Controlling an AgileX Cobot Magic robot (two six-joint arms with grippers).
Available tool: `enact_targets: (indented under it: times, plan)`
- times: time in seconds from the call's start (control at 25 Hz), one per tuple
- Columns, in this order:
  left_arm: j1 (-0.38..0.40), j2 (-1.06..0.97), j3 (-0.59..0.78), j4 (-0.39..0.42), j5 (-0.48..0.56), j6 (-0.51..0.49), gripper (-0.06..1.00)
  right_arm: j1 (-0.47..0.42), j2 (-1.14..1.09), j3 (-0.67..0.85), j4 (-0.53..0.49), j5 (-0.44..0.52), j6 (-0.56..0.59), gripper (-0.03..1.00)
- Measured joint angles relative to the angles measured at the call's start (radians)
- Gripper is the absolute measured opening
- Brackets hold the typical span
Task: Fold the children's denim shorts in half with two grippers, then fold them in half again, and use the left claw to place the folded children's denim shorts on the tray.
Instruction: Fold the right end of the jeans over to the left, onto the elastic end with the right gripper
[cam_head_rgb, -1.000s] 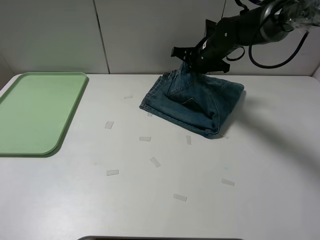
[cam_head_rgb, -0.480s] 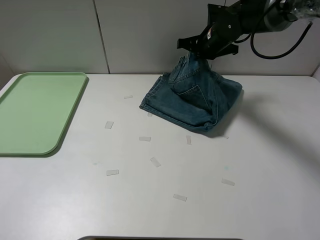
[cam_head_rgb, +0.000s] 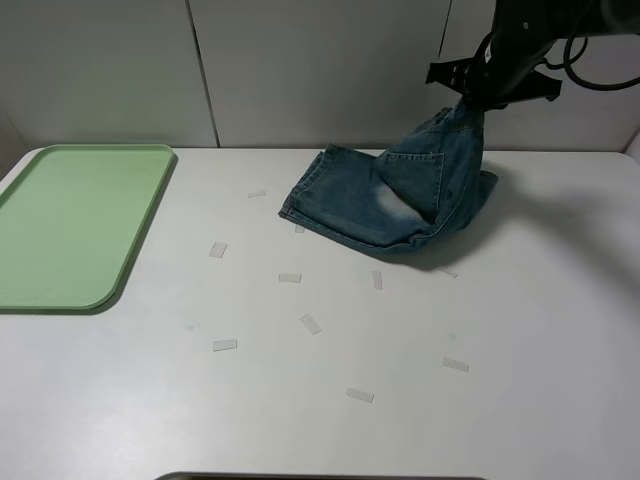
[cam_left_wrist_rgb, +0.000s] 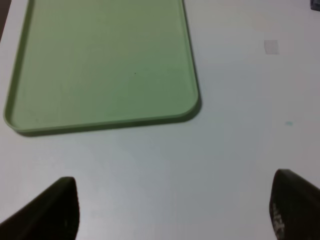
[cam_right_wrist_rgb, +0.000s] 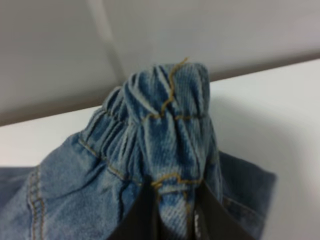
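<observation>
The children's denim shorts (cam_head_rgb: 400, 195) lie at the back middle of the white table, with one end pulled up into a peak. My right gripper (cam_head_rgb: 478, 97) is shut on that raised end, the gathered waistband (cam_right_wrist_rgb: 165, 120), which bunches between the black fingers (cam_right_wrist_rgb: 142, 215). The lower leg part stays flat on the table, showing a pale faded patch. The pale green tray (cam_head_rgb: 70, 220) lies at the far left with nothing on it. My left gripper (cam_left_wrist_rgb: 175, 215) is open above bare table just off the tray's (cam_left_wrist_rgb: 100, 65) corner, its fingertips (cam_left_wrist_rgb: 60, 205) wide apart; it does not show in the high view.
Several small clear tape strips (cam_head_rgb: 311, 323) are scattered over the table between the tray and the shorts, one of them (cam_left_wrist_rgb: 271, 46) in the left wrist view. A pale panelled wall (cam_head_rgb: 300, 70) runs close behind the table's back edge.
My right gripper has risen and swung to the right with the waistband, drawing the upper layer of the shorts off the lower one. The tray has not moved.
</observation>
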Motion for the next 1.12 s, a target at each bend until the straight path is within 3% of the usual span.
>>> enact_targets:
  times: [0.32,0.56,1.12]
  plan:
    - [0.0,0.0,0.0,0.0,0.0,0.0,0.76,-0.044,-0.052,0.0,-0.111,0.111,0.091,0.04]
    - [0.0,0.0,0.0,0.0,0.0,0.0,0.76,-0.025,-0.061,0.0,-0.133,0.118,0.145,0.04]
    - [0.0,0.0,0.0,0.0,0.001,0.0,0.76,0.161,-0.023,0.0,-0.074,-0.083,0.157,0.04]
